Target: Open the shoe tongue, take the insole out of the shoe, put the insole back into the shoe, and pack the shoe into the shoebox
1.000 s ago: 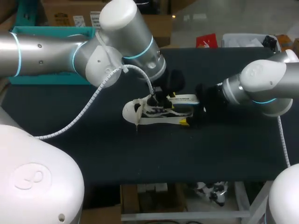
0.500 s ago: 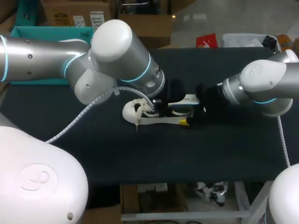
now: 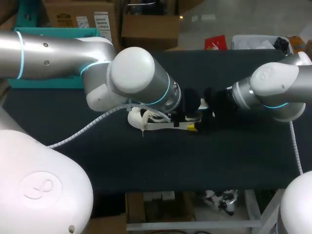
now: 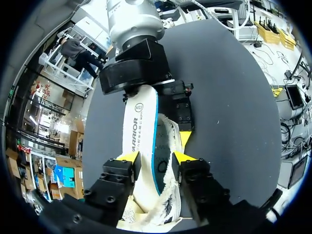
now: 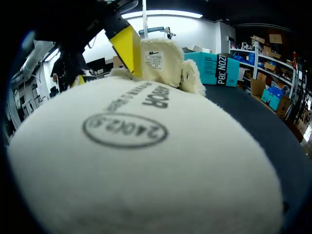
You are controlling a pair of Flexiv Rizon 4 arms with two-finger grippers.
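My left gripper [image 4: 156, 158] is part open over the white lace-up sneaker [image 3: 141, 118], one yellow tip on each side of its insole. The sneaker lies in the middle of the black tabletop [image 3: 234, 156]. A white foam insole with a blue edge [image 4: 139, 126] lies along the sneaker's opening, its heel end jutting past the sneaker's heel. My right gripper [image 3: 195, 124] sits at that heel; I cannot tell its grip. The teal cardboard shoebox [image 3: 53, 33] stands well apart from the sneaker.
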